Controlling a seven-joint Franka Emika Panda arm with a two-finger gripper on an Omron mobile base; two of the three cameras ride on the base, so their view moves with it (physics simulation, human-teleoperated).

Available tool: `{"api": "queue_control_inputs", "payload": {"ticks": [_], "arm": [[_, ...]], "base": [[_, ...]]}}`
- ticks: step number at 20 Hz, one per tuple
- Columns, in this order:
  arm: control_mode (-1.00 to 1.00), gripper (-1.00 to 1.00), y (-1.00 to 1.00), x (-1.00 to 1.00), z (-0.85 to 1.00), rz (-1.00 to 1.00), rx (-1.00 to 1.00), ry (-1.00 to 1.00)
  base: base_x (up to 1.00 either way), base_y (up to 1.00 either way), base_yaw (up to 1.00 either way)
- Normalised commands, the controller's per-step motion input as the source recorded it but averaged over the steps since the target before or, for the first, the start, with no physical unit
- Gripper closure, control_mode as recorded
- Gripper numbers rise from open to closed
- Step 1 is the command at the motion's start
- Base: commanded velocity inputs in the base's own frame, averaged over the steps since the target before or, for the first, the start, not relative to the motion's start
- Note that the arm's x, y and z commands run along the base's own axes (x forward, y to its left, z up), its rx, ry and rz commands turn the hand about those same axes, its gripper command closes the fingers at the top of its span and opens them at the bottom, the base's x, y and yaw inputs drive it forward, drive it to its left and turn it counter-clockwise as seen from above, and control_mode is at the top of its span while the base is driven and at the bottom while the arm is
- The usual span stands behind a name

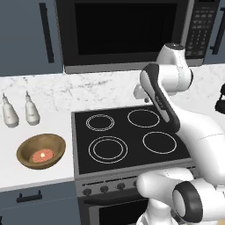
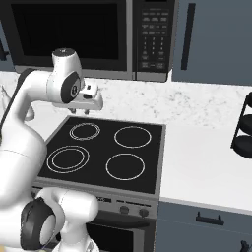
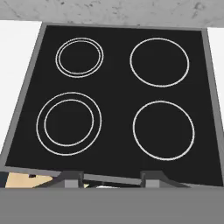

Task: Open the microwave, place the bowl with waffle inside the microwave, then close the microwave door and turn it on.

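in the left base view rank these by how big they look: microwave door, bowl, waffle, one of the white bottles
1. microwave door, by far the largest
2. bowl
3. white bottle, narrower than the bowl and not as tall as the bowl is wide
4. waffle, smallest, lying inside the bowl

Wood grain is being shown by the bowl (image 1: pixel 41 151); veined marble is being displayed by the backsplash (image 1: pixel 66 90); glossy black glass is being presented by the stovetop (image 3: pixel 118 100).

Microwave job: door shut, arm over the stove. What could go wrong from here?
1. The microwave door is shut and high above the gripper; a poor reach could slip off its edge.
2. The bowl sits far left on the counter; a tilted lift may spill the waffle.
3. Two bottles behind the bowl could get knocked.
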Motion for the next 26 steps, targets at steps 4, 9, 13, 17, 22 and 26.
{"api": "queue_control_inputs", "payload": {"ticks": [4, 9, 13, 17, 22, 26], "arm": [[-1.0, -1.0, 0.0, -0.25, 0.0, 0.01, 0.0, -0.06], [-1.0, -1.0, -0.06, -0.64, 0.21, 0.01, 0.0, -0.3], [-1.0, -1.0, -0.16, -0.3, 0.71, 0.0, 0.0, -0.39], [-1.0, -1.0, -0.21, -0.13, 0.89, 0.0, 0.0, -0.44], [-1.0, -1.0, -0.34, -0.23, 0.8, 0.0, 0.0, -0.39], [-1.0, -1.0, -0.64, -0.31, 0.64, -0.04, 0.01, -0.25]], "base": [[0.0, 0.0, 0.0], [0.0, 0.0, 0.0], [0.0, 0.0, 0.0], [0.0, 0.0, 0.0], [0.0, 0.0, 0.0], [0.0, 0.0, 0.0]]}}
